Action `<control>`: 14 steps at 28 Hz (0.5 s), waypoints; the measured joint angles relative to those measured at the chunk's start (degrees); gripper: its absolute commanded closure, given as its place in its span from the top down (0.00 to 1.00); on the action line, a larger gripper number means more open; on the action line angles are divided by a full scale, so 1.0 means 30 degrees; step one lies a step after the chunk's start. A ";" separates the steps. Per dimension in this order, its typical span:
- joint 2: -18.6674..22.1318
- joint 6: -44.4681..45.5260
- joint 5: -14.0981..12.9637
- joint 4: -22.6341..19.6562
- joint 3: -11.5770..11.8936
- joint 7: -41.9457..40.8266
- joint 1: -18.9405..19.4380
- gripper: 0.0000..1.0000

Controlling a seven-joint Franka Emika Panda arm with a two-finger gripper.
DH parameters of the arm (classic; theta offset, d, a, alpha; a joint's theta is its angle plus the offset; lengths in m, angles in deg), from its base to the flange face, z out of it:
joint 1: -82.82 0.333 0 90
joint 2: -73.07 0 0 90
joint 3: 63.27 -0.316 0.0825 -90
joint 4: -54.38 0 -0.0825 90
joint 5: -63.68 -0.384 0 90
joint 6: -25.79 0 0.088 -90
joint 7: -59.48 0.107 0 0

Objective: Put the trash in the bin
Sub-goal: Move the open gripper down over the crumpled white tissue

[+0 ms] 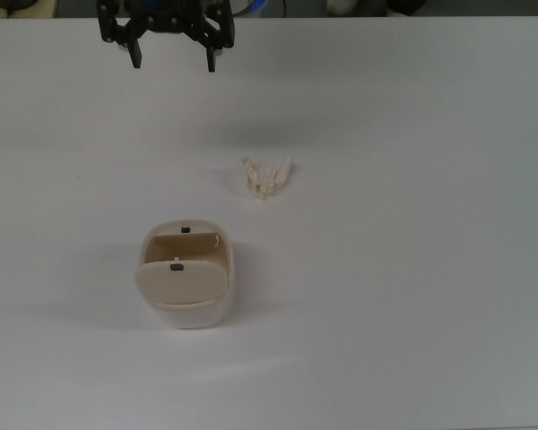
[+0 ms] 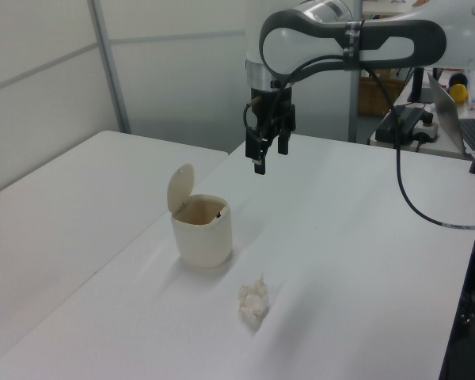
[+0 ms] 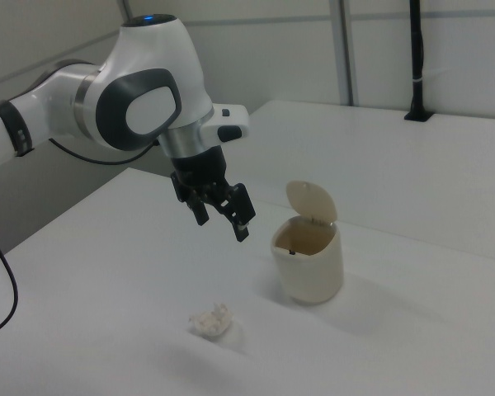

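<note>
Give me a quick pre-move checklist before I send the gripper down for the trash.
1. Gripper open and empty: ok.
2. Trash lying free on the table, apart from the bin: ok.
3. Bin lid flipped up, opening uncovered: ok.
4. Bin upright: ok.
5. Gripper above the trash: not ok; in the top view it hangs near the table's far edge, off to the top view's left of the trash.
6. Inside of the bin free of blockage: cannot tell.

White-and-grey arm (image 3: 140,107), black gripper (image 3: 223,216)
</note>
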State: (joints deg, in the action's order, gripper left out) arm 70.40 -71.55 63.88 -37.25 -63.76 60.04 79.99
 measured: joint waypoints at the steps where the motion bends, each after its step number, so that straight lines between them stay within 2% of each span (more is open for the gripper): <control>1: 0.0000 0.0000 0.0000 0.0000 0.0000 0.0000 0.0000 1.00; 4: -0.0083 0.0000 -0.0163 -0.0039 -0.0004 -0.0142 0.0002 1.00; 9: -0.0597 0.0000 -0.1279 -0.0088 0.0002 -0.1545 -0.0027 1.00; 14: -0.1151 0.0002 -0.1462 -0.0336 -0.0038 -0.2171 -0.0019 1.00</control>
State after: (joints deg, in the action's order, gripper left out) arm 66.95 -71.55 59.50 -38.26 -63.87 53.52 79.94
